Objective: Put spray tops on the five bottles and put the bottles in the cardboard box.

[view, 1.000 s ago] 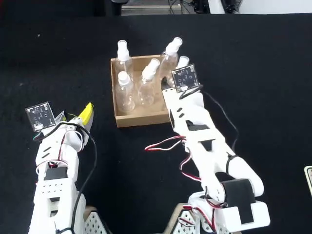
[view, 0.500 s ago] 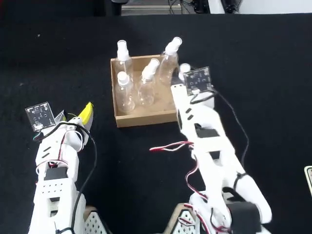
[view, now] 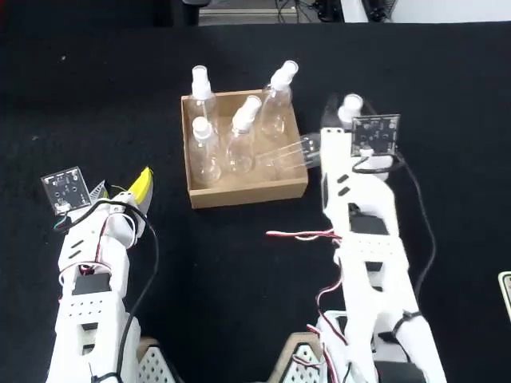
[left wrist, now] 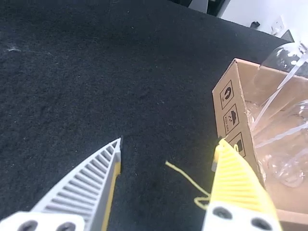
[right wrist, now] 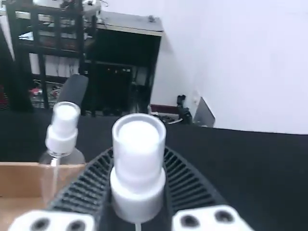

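swinging toward the right edge of the tabletop over the last second, the right gripper [right wrist: 138, 159] carried the fifth bottle's spray top off with it. a second earlier that bottle stood close to upright at the right side of the cardboard box [view: 247, 194], with its spray top [view: 349, 104] above the box. now the top hung outside the box's right wall, and the clear body slanted back across that wall toward the inside. whether its base touched the box floor could not be told. the right fingers were closed narrowly on the loose white top, which the right wrist view showed sitting between them.

the four other bottles [view: 239, 136] stood in the box with their tops on and had not moved. the box itself looked to have kept its place at the far middle of the tabletop. the left gripper [left wrist: 170, 141] had stayed parked toward the front left of the tabletop, near the box's left wall, with its fingers [left wrist: 94, 185] spread wide and holding nothing.

judged from this, the change was a setback or a re-seating rather than progress. four bottles wore tops and were packed, but the fifth was tipped over the wall instead of set down. it probably needed to be stood up inside the box and given its top before the task could count as finished.
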